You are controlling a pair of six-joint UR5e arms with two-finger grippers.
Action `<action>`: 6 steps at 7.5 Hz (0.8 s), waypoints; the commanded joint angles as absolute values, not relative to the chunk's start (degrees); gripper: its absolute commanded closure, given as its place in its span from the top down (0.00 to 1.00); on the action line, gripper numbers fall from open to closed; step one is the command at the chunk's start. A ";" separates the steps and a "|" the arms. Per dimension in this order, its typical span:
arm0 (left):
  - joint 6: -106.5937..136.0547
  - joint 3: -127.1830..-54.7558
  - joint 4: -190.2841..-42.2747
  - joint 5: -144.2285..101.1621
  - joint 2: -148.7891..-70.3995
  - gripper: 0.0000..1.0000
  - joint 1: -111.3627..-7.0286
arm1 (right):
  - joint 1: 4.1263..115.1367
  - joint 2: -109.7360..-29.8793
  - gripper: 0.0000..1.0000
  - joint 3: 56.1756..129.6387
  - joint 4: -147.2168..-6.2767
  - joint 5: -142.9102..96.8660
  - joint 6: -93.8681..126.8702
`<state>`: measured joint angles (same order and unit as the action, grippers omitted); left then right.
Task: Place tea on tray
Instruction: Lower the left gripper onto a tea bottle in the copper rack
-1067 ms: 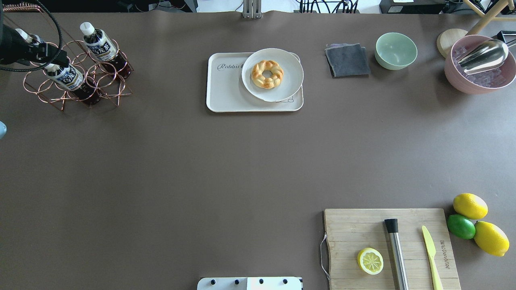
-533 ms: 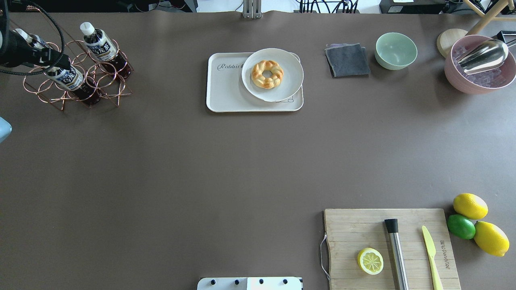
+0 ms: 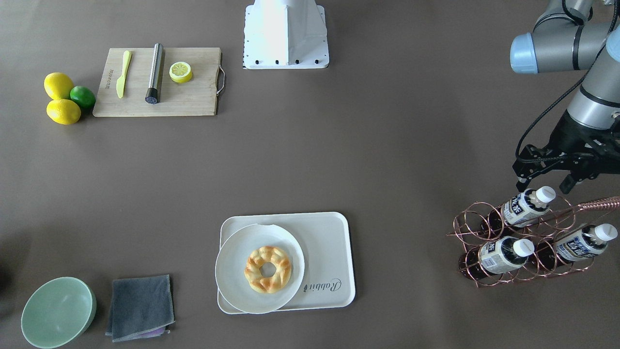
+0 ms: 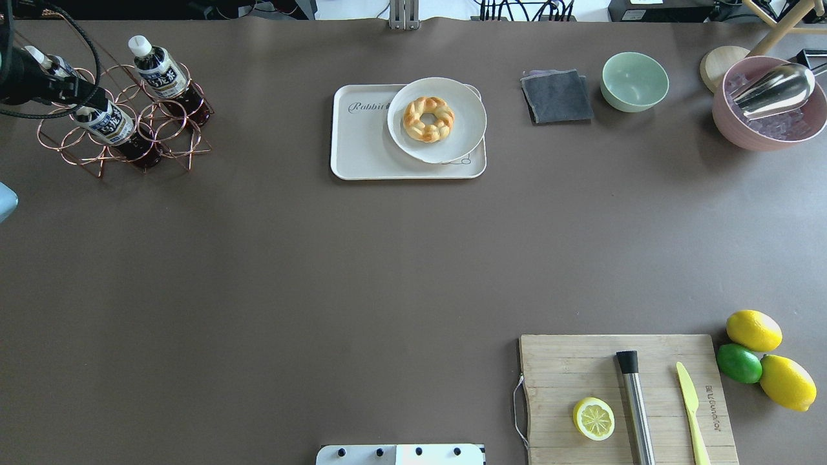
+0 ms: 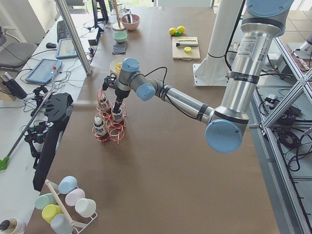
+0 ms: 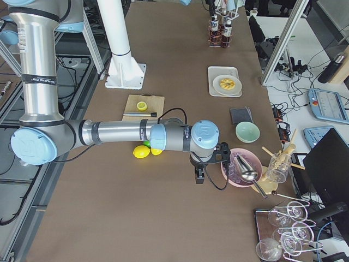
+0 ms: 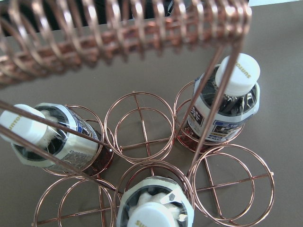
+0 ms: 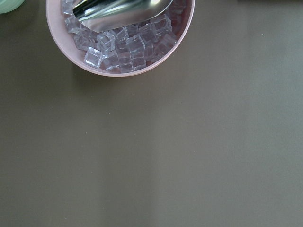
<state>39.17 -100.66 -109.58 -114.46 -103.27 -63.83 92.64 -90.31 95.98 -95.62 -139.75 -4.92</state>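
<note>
— Hovering just above the copper wire rack [image 7: 141, 126] near a corner of the table [image 3: 387, 145], found the left end effector [image 3: 543, 186], with fingers [image 3: 519, 183] spread wide on either side of a white cap [image 3: 547, 194], touching nothing.
— Spotted the tea where?
— Saw the tea [image 3: 525, 206] directly below, standing in the rack ring nearest the robot; counted a second bottle [image 3: 501, 255] and a third bottle [image 3: 579, 242] alike in neighbouring rings.
— Anything in the way?
— Noted copper rings around every bottle and the coiled handle [image 7: 118, 28] crossing above them in the left wrist view. Found the tray [image 3: 334, 237] well apart, on the table side away from the robot, largely covered by a round plate [image 3: 232, 271] carrying a braided ring pastry [image 3: 267, 269]; saw bare tray only along the strip by the script.
— Read any writing?
— Read "Rabbit" on the tray. Made out white characters on navy labels and gold lettering on caps, only the latter legibly. Saw a burnt-in word on the cutting board [image 4: 562, 361], too small to read.
— And the right end effector [image 6: 199, 177]?
— Caught it only in the right side view, near a pink bowl [image 4: 730, 132] of ice cubes [image 8: 123, 47] with a metal scoop [image 8: 118, 12]; its fingers were spread wide.
— Seen anything else?
— Logged a half lemon [image 4: 593, 418], steel cylinder [image 4: 636, 413] and yellow-green knife [image 4: 691, 413] on the board, two lemons [image 4: 753, 330] and a lime [image 4: 738, 363] beside it, plus a green bowl [image 4: 634, 81] by a grey cloth [image 4: 557, 95].
</note>
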 commanded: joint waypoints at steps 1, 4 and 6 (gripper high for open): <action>38.67 -99.76 -109.69 -114.78 -103.36 0.87 -64.51 | 92.64 -90.26 1.00 96.33 -95.62 -139.75 -4.92; 39.37 -99.84 -109.69 -114.87 -103.53 0.21 -64.51 | 92.64 -90.35 1.00 96.42 -95.62 -139.66 -5.01; 39.46 -99.76 -109.51 -114.79 -104.15 0.00 -64.42 | 92.72 -90.09 1.00 96.42 -95.62 -139.48 -5.01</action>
